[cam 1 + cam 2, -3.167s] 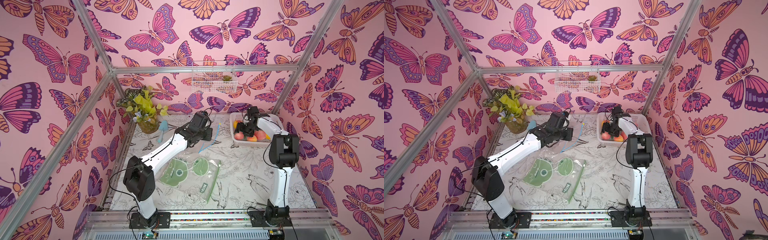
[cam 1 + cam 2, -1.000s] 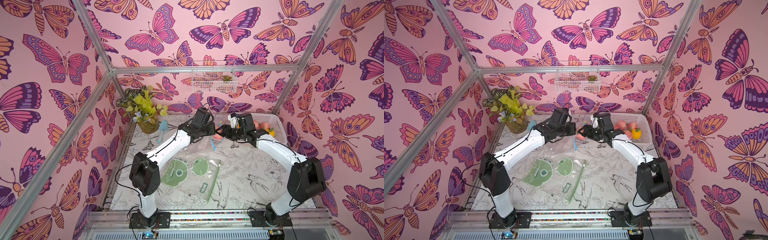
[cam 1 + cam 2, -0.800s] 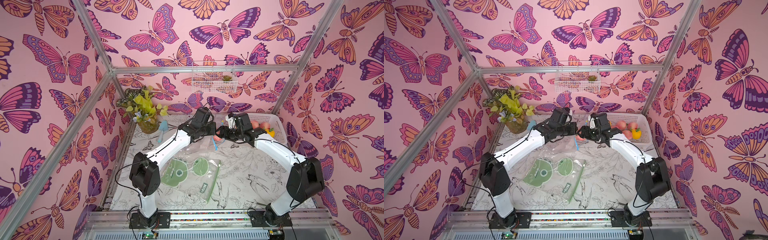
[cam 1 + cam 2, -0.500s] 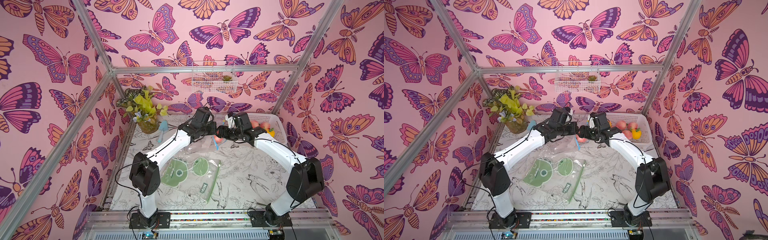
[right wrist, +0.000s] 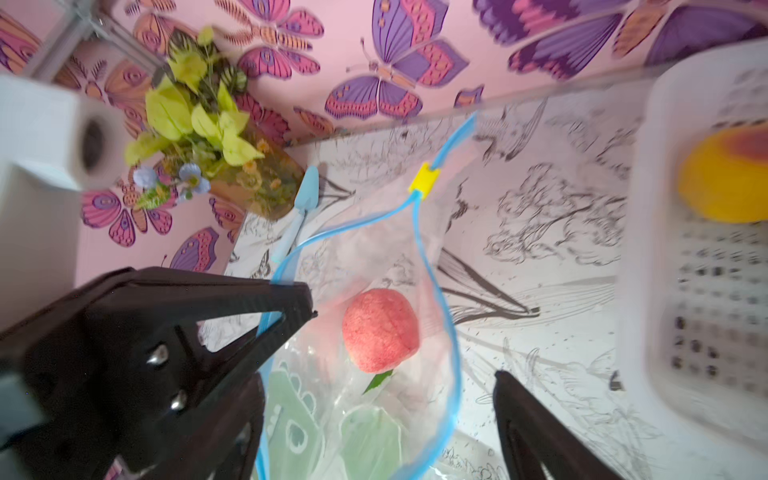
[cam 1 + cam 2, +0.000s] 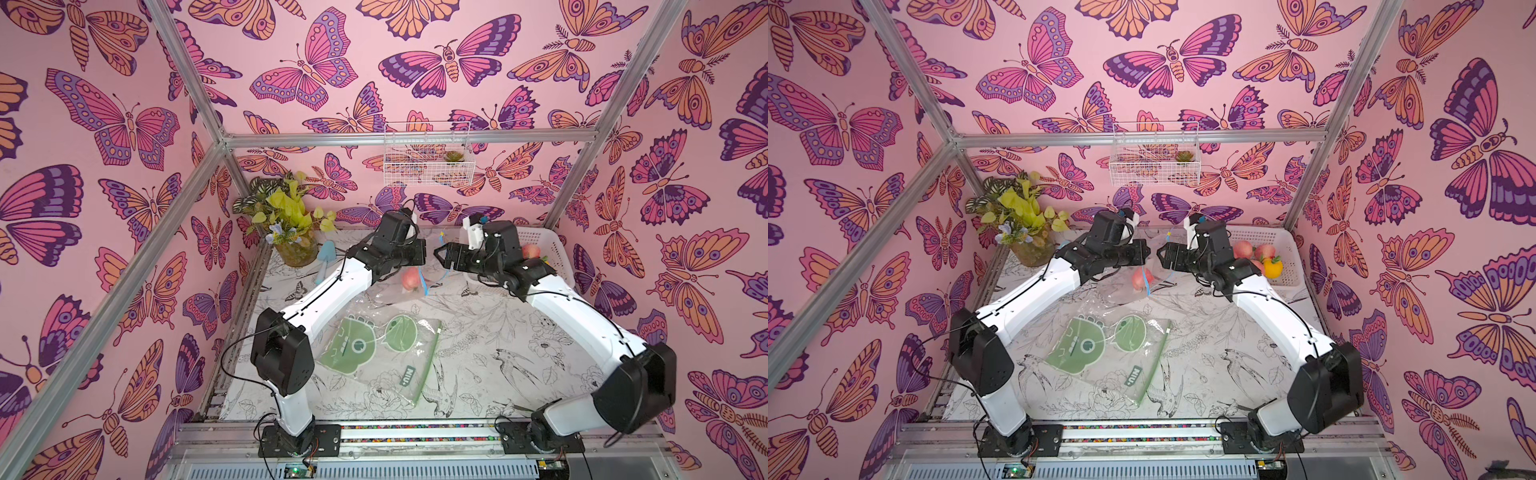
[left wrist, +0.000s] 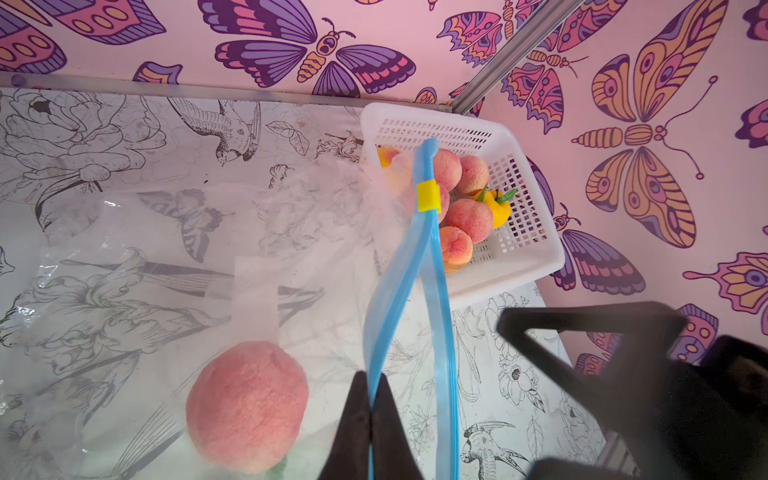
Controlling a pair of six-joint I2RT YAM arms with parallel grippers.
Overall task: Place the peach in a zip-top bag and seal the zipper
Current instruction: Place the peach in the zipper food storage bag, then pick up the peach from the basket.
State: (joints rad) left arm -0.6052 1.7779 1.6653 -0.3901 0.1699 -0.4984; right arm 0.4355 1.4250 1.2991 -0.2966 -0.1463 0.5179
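Nearest, a green-printed bag [image 6: 365, 353] is laid flat on the table [image 6: 498, 353]. Behind it, the clear zip-top bag [image 7: 249, 249] is held up by one side of its blue zipper strip [image 7: 395, 291], which is pinched between the pressed-together fingers of the left gripper [image 7: 370, 388]. The peach [image 7: 247, 405] is seen inside this bag, below the open zipper. The right gripper [image 6: 439, 257] is positioned beside the mouth with fingers spread and nothing held. Farthest, other peaches [image 7: 469, 216] are contained in a white basket [image 7: 432, 116].
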